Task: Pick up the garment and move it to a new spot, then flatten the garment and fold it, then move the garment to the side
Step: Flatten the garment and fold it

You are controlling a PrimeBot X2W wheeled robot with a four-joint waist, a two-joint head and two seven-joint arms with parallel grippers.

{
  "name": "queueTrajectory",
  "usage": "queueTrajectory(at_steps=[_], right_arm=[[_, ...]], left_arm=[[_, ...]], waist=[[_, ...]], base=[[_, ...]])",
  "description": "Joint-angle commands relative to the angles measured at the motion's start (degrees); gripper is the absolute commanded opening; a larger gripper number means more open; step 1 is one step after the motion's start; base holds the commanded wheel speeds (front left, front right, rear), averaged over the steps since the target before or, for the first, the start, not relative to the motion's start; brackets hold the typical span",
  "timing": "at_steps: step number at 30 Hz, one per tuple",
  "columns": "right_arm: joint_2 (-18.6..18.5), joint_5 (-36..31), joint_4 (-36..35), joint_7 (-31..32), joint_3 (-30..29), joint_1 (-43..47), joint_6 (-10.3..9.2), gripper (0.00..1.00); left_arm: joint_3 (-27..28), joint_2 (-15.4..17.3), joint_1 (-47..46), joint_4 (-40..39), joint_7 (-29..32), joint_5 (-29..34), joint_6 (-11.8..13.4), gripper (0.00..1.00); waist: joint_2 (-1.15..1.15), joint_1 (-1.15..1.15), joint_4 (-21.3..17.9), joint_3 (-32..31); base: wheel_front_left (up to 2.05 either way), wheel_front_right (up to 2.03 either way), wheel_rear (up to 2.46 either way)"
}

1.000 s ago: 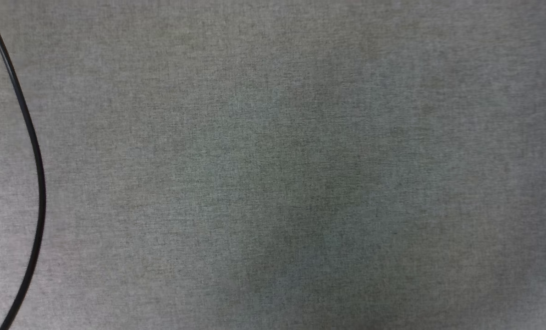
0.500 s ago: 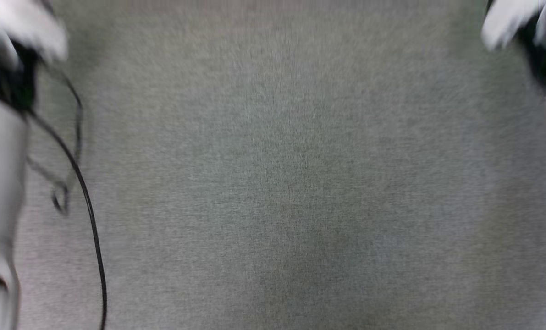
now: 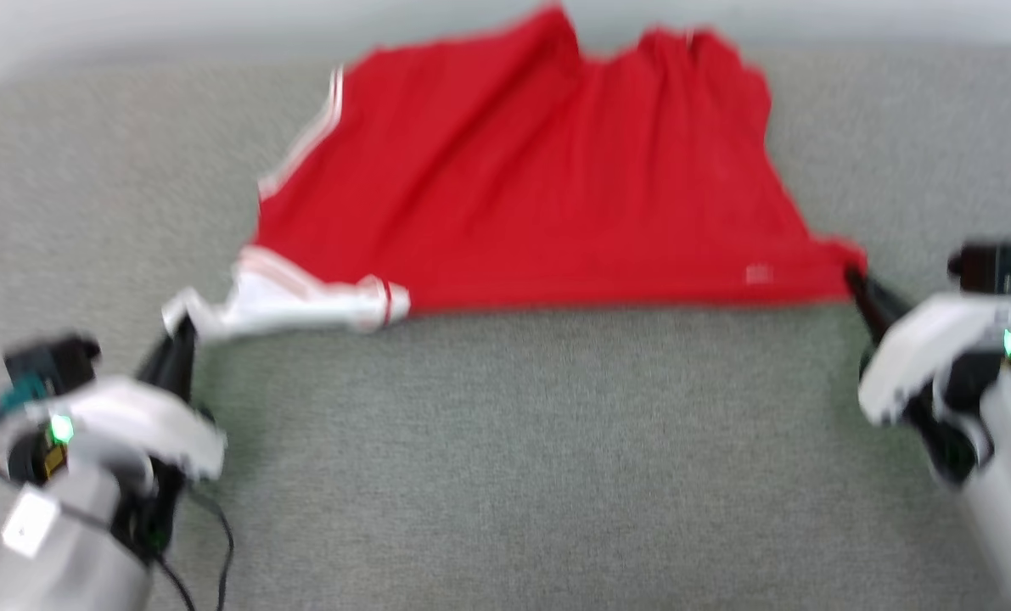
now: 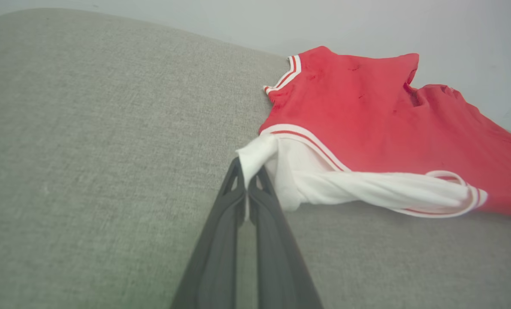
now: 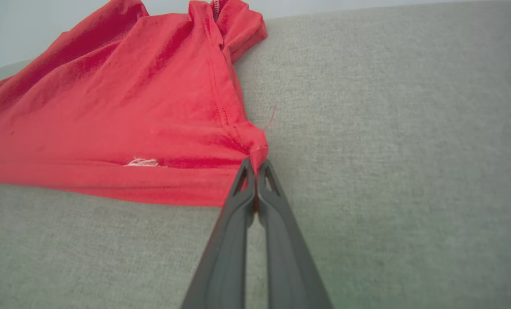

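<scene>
Red cloth takes up the far part of my head view: the garment lies spread on the grey upholstered surface, its near edge drawn roughly straight between my two arms. The left gripper is clenched on the tip of the white sleeve at lower left. The right gripper is pinched on the red corner at the right. This view is smeared, so fine detail is lost, and the shirt's far edge blurs into the pale backdrop. A dark cable trails below my left arm. In the left wrist view the two dark fingers meet tightly on a fold of white fabric. Beyond them the sleeve is twisted like a rope, striped trim at its end, resting on the surface. In the right wrist view the fingers are clamped on the stitched hem corner, and puckers fan out from the pinch. I judge the step in hand is the flattening. Next I need to draw both corners apart and towards me evenly, low over the surface, so the sleeve untwists and neither pinch slips. Which face is up I cannot tell, and the bunched folds at the far edge hide whatever lies beneath them.
</scene>
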Motion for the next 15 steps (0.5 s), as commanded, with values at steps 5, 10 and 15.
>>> queueTrajectory(at_steps=[5, 10, 15], right_arm=[[-2.68, 0.96, -3.79, -0.01, -3.32, 11.13, -0.47, 0.00], [-1.63, -0.31, -9.97, 1.77, -6.82, 21.76, -0.51, 0.00], [1.27, -2.53, -18.70, 5.48, -12.10, 33.39, -0.51, 0.00]], left_arm=[[1.27, 2.17, 10.09, -5.74, -0.17, -0.63, 3.60, 0.00], [1.85, 3.50, 19.13, -13.27, 2.30, -2.12, 7.30, 0.00], [2.72, 4.88, 28.78, -22.20, 5.28, -3.98, 11.64, 0.00]], waist=[[0.00, 0.02, 1.58, -7.33], [0.00, 0.02, 1.91, -11.47], [0.00, 0.02, 2.43, -14.64]], base=[[0.00, 0.00, 0.00], [0.00, 0.00, 0.00], [0.00, 0.00, 0.00]])
